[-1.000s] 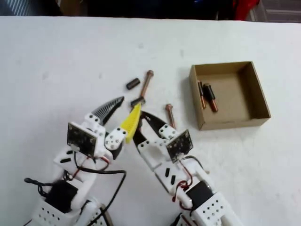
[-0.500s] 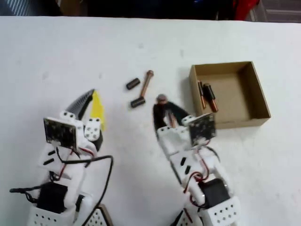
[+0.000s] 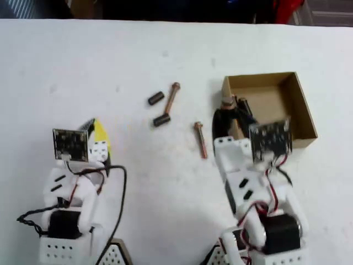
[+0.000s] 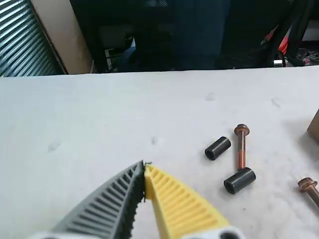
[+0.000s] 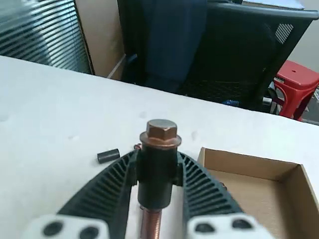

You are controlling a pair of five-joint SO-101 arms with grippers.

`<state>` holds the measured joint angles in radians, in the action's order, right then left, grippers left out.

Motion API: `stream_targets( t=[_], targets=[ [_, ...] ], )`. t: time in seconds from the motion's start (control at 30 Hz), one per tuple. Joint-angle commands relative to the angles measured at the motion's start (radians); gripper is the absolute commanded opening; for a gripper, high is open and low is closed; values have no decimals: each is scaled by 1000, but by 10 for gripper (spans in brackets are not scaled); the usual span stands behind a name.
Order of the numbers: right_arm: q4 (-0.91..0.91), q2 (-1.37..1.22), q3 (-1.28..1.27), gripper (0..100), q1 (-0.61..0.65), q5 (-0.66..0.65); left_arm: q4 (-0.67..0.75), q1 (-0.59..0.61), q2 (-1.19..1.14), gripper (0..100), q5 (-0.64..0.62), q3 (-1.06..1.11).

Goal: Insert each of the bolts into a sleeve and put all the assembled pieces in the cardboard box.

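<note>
Now my right pincer (image 5: 157,159) is clamped on a sleeved bolt (image 5: 159,133) at the cardboard box (image 3: 304,107) wall; next, I judge, reach over the rim and release.

Setting: office-type workroom. Evidence:
- white desk (image 3: 165,49) serving as work surface
- black mesh office chair (image 5: 249,50) behind desk
- slatted window blinds (image 4: 22,40) at far side
- beige wood-tone panel (image 5: 99,35) beside blinds
- red stool (image 5: 299,82) next to chair
- dark room beyond desk edge
</note>
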<state>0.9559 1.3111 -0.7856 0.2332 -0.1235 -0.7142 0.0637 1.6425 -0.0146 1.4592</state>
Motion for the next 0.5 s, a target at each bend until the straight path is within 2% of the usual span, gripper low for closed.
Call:
stream_targets(
  t=[0.0, 0.23, 0.47],
  targets=[
    [-1, -180, 135, 17, -71, -58, 5, 16, 10, 22, 11, 25],
    [-4, -550, 299, 17, -243, -69, 6, 18, 10, 22, 11, 103],
    [-4, -975, 522, 17, -355, -153, 0, 70, 10, 22, 12, 135]
  ],
)
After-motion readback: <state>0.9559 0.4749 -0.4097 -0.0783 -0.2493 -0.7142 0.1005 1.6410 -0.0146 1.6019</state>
